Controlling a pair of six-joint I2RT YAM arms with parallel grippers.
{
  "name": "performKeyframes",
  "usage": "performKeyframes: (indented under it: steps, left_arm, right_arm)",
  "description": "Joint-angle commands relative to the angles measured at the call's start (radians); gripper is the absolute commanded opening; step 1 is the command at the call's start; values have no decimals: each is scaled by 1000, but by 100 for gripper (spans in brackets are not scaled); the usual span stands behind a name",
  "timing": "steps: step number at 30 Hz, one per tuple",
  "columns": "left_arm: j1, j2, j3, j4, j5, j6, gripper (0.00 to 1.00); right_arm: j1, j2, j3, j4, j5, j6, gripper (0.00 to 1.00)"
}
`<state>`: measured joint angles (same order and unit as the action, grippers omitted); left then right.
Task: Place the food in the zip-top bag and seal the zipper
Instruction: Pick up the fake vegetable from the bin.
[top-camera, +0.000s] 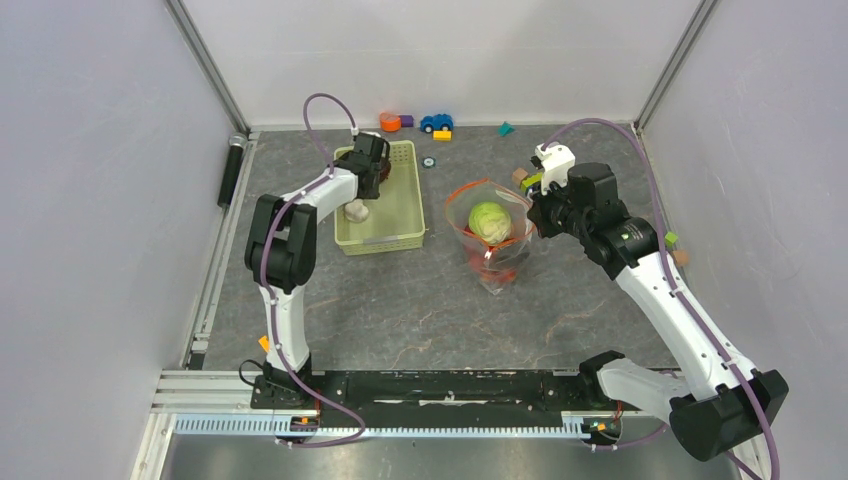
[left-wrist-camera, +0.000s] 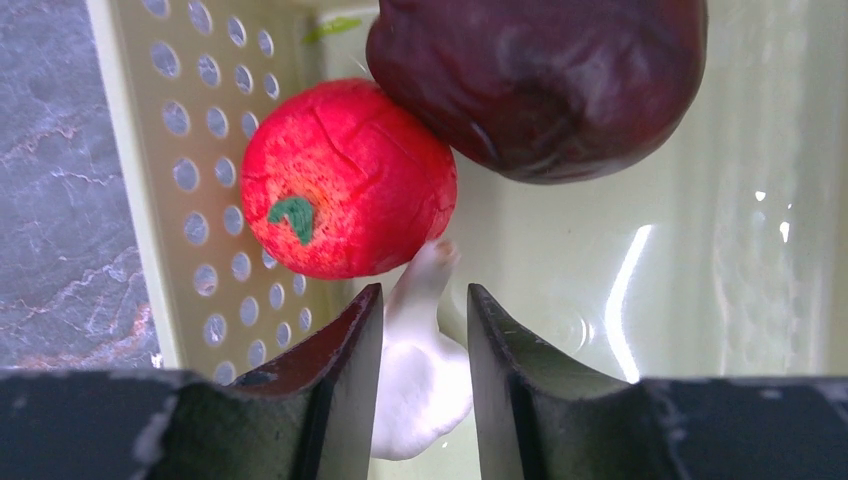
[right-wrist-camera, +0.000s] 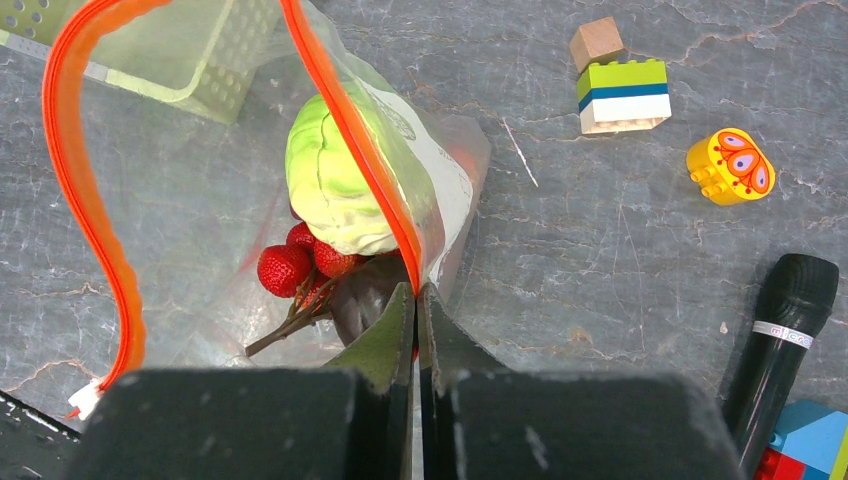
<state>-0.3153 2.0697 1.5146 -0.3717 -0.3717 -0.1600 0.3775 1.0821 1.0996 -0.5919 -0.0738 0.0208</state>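
The zip-top bag (top-camera: 488, 235) stands open mid-table. In it are the green cabbage (right-wrist-camera: 335, 190), red strawberries (right-wrist-camera: 285, 268) and a dark purple piece (right-wrist-camera: 365, 295). The zipper (right-wrist-camera: 90, 200) loops round the mouth, with its white slider end (right-wrist-camera: 85, 398) at the near left. My right gripper (right-wrist-camera: 415, 290) is shut on the bag's mouth edge and holds it up. My left gripper (left-wrist-camera: 425, 310) is inside the pale green basket (left-wrist-camera: 200, 150), its fingers closing around a white garlic-like piece (left-wrist-camera: 425, 390). An orange-red peach-like fruit (left-wrist-camera: 345, 180) and a large dark purple piece (left-wrist-camera: 550, 80) lie just ahead of it.
The basket (top-camera: 405, 235) sits left of the bag. Toy blocks and a blue car (top-camera: 436, 122) lie along the back wall. Near my right gripper are a green-and-white block (right-wrist-camera: 622, 95), a yellow block (right-wrist-camera: 730, 165) and a black cylinder (right-wrist-camera: 785, 330).
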Motion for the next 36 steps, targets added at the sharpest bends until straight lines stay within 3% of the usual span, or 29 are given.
performKeyframes:
  steps: [1, 10, 23, 29, 36]
  left_arm:
    - [12, 24, 64, 12, -4, 40, 41]
    - [16, 59, 115, -33, -4, 34, 37]
    - [16, 39, 81, -22, -37, 28, 2]
    - [15, -59, 30, -17, 19, 11, 2]
    - [12, -289, -27, 6, 129, -47, 2]
  right_arm:
    - [-3, -11, 31, 27, 15, -2, 0]
    - [-3, -14, 29, 27, 18, -2, 0]
    - [-3, -20, 29, 27, 19, -4, 0]
    - [-3, -30, 28, 27, 18, -3, 0]
    - [-4, -47, 11, 31, 17, -2, 0]
